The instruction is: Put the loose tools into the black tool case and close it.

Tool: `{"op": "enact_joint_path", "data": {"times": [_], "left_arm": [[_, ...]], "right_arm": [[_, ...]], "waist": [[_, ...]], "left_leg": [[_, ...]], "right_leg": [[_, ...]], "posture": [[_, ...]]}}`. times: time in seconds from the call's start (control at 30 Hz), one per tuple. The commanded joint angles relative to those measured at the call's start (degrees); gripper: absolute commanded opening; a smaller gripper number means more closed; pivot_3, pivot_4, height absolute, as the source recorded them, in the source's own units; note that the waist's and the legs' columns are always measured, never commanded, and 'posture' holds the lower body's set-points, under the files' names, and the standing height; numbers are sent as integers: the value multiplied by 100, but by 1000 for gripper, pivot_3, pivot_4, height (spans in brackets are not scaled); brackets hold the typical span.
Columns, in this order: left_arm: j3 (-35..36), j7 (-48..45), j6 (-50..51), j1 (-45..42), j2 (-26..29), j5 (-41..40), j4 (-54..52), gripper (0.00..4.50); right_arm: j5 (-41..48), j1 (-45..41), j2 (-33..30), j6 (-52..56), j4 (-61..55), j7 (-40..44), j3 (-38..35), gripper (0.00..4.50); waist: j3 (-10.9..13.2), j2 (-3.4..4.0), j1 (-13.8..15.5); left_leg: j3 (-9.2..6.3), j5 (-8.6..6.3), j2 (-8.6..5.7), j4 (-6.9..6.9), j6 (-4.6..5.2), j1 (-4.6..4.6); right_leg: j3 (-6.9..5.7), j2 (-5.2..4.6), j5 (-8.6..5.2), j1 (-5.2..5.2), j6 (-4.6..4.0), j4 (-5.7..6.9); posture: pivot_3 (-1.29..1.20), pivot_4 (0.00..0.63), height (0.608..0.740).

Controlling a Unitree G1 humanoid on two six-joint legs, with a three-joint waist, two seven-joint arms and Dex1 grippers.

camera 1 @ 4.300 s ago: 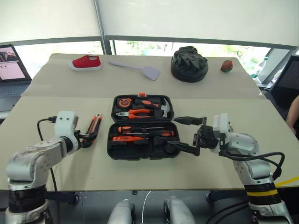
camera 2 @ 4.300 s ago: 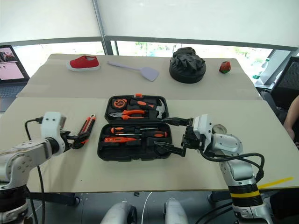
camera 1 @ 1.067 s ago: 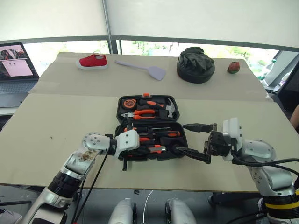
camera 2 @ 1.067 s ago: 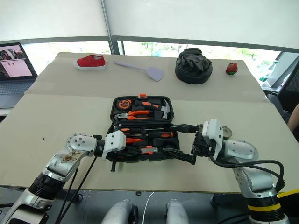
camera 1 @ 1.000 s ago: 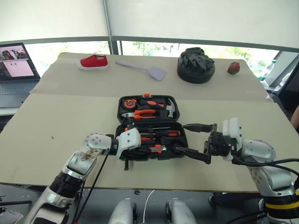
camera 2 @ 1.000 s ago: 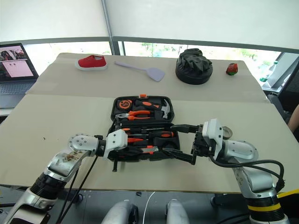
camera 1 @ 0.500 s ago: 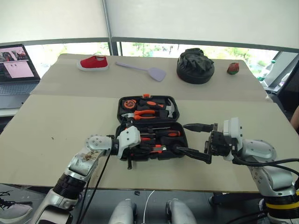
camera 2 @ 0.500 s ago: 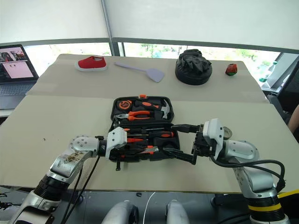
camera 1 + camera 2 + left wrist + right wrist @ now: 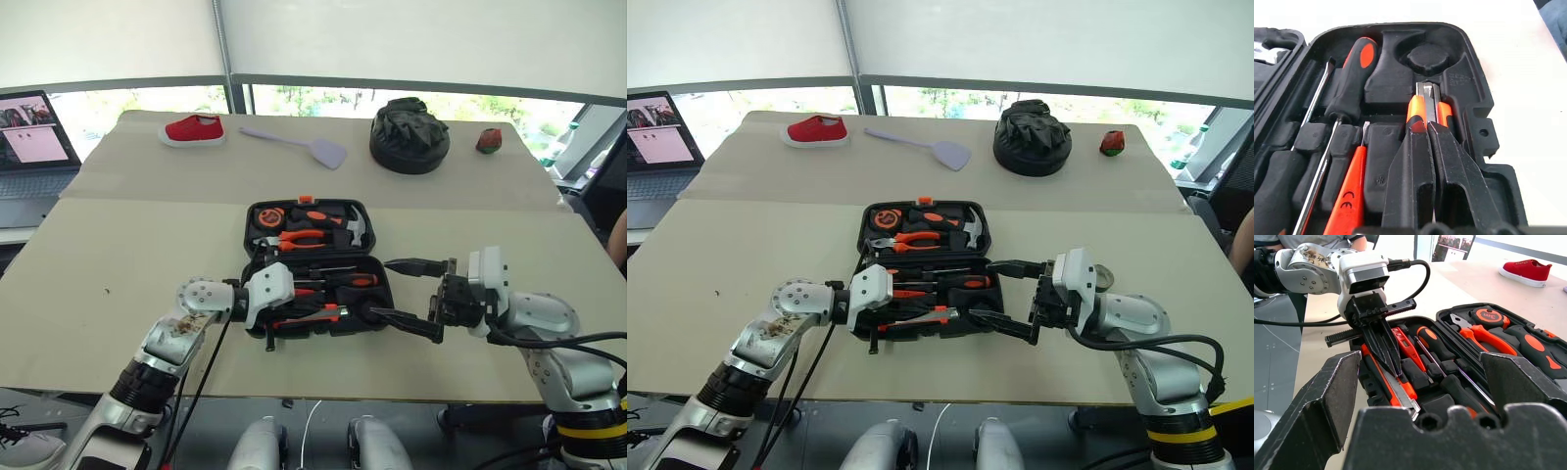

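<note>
A "CE" mark (black) stands on the slim orange screwdriver (image 9: 1349, 196).

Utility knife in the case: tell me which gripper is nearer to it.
Left. The left gripper is shut on top of the utility knife over the black tool case's front row. The right gripper hangs open just off the case's right end, apart from the knife.

Bare table (image 9: 127, 245) wide open at nine o'clock of the case (image 9: 312, 266), and at three o'clock beyond the right gripper (image 9: 413, 294). Near half crowded: left gripper (image 9: 294, 315) shut on top of the knife (image 9: 1400, 384) over the front slots, right gripper spread wide just off the case's right edge. Far half lies flat, pliers (image 9: 299, 235) and hammer (image 9: 358, 227) seated. Twelve o'clock: shoe (image 9: 192, 129), spatula (image 9: 299, 145), black mound (image 9: 409, 135), well apart.
</note>
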Motion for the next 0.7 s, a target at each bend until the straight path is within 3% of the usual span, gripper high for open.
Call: {"op": "enact_joint_path", "data": {"times": [0.03,0.17,0.23,0.33,0.43,0.53,0.7], "left_arm": [[-330,176,927,158,94,294,254,113],[-417,178,1768,334,180,76,-79,113],[-362,190,1402,354,143,80,-67,113],[174,329,4,401,-117,-101,73,113],[684,171,-486,504,-204,-577,-13,113],[1338,78,-404,671,-193,-1368,-427,753],[2263,-139,-128,1246,173,-2327,-981,2582]], "right_arm": [[97,-30,31,-12,-108,-64,-148,4500],[202,11,-59,120,-173,-34,-216,4500],[199,52,-84,117,-168,-30,-265,4500],[137,175,-145,34,-113,-109,-477,4500],[41,463,-177,-158,49,-180,-814,4500],[-249,1044,-183,-670,461,-252,-1393,4500],[-593,2069,12,-1479,1174,-605,-2412,4500]], "waist": [[-3,-1,-8],[-28,5,-30],[-32,11,-35],[-34,13,-39],[-33,11,-14],[-32,10,8],[-34,15,-5]], "left_leg": [[0,0,0,1,0,6],[-1,-1,5,-4,2,31],[-1,-7,8,-8,10,49],[0,-11,9,-16,16,76],[-1,-11,10,-14,16,64],[-5,-11,9,-13,16,46],[1,-12,3,-9,17,13]], "right_leg": [[0,0,0,7,0,1],[0,6,-2,31,0,-3],[0,8,-5,48,-1,-9],[1,7,-10,70,-2,-17],[-2,0,-9,64,-3,-19],[-8,-7,-9,57,-2,-21],[-1,-15,-5,25,5,-22]], "posture": [[0,150,740],[0,150,740],[0,150,740],[0,150,740],[0,150,740],[0,150,740],[0,150,740]]}}
